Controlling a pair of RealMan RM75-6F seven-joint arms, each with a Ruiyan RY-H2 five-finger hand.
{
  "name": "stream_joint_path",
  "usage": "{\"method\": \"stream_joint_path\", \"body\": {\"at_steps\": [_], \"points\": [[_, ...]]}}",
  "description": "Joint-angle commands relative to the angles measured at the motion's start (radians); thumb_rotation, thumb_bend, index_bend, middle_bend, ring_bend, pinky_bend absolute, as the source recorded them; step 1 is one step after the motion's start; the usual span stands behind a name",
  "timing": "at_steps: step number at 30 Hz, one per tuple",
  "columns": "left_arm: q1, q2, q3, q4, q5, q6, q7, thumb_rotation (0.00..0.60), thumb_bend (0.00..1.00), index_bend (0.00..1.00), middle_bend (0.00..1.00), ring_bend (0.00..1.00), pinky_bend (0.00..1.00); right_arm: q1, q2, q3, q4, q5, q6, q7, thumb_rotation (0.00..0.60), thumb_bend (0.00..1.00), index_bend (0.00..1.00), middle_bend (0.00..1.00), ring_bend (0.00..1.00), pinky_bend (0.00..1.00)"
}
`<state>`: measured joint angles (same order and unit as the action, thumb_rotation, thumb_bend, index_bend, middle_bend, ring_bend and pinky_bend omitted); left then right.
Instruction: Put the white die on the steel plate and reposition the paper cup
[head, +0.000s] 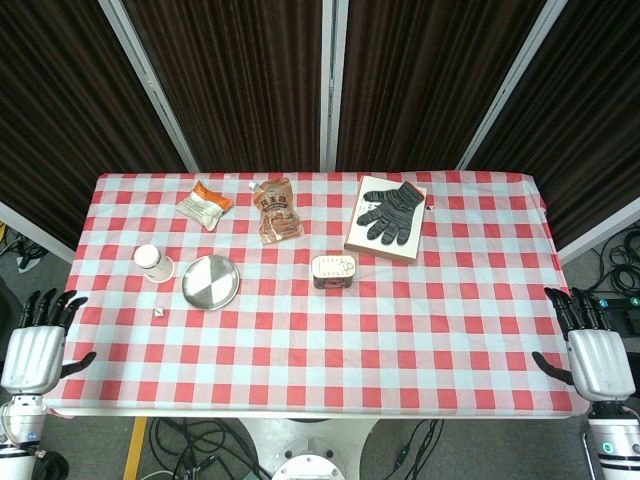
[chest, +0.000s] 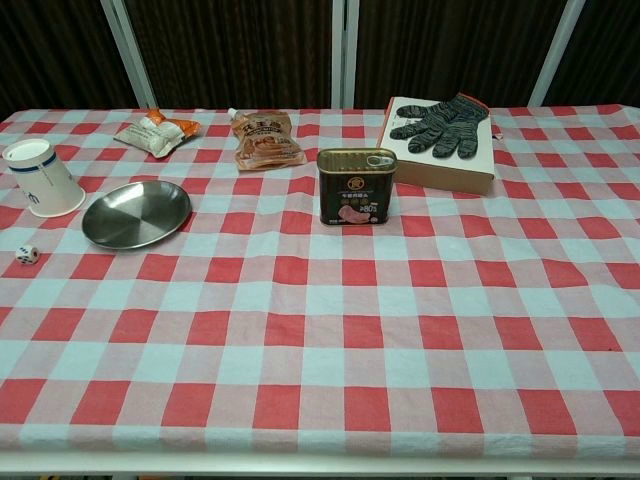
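Observation:
A small white die (head: 159, 313) (chest: 27, 254) lies on the checked cloth, just in front and to the left of the round steel plate (head: 210, 282) (chest: 136, 213). The paper cup (head: 152, 263) (chest: 42, 178) stands upside down left of the plate. My left hand (head: 36, 342) hangs off the table's left front corner, fingers apart, holding nothing. My right hand (head: 592, 350) hangs off the right front corner, also open with nothing in it. Neither hand shows in the chest view.
A tin can (head: 334, 270) (chest: 356, 186) stands mid-table. A box with a dark glove on it (head: 387, 216) (chest: 442, 142) lies at the back right. Two snack packets (head: 277, 209) (head: 204, 205) lie at the back left.

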<state>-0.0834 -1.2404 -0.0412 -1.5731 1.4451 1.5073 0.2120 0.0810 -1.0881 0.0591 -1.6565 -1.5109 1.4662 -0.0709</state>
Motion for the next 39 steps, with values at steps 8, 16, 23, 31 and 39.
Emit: {"method": "stream_joint_path", "body": {"at_steps": [8, 16, 23, 31, 39], "points": [[-0.006, 0.019, -0.004, -0.013, 0.033, 0.011, 0.005, 0.6, 0.04, 0.19, 0.14, 0.06, 0.04, -0.016, 0.011, -0.013, 0.009, -0.032, 0.034, 0.046, 0.6, 0.09, 0.04, 0.12, 0.0, 0.09], [-0.102, 0.043, -0.046, -0.029, 0.036, -0.102, -0.007, 0.6, 0.03, 0.2, 0.17, 0.08, 0.07, -0.029, 0.035, -0.005, 0.007, -0.053, 0.079, 0.055, 0.6, 0.09, 0.04, 0.12, 0.0, 0.09], [-0.253, 0.02, -0.089, 0.021, -0.04, -0.347, -0.074, 0.6, 0.05, 0.32, 0.46, 0.45, 0.63, -0.03, 0.063, 0.006, -0.019, -0.057, 0.094, 0.035, 0.6, 0.09, 0.04, 0.13, 0.0, 0.09], [-0.364, -0.07, -0.095, 0.126, -0.172, -0.577, -0.12, 0.6, 0.13, 0.42, 0.78, 0.81, 0.97, -0.024, 0.079, 0.007, -0.041, -0.048, 0.076, 0.017, 0.6, 0.09, 0.04, 0.17, 0.0, 0.09], [-0.398, -0.16, -0.083, 0.247, -0.255, -0.639, -0.094, 0.6, 0.2, 0.43, 0.85, 0.86, 0.99, -0.009, 0.081, 0.008, -0.049, -0.042, 0.046, 0.007, 0.6, 0.09, 0.04, 0.2, 0.0, 0.09]]}}
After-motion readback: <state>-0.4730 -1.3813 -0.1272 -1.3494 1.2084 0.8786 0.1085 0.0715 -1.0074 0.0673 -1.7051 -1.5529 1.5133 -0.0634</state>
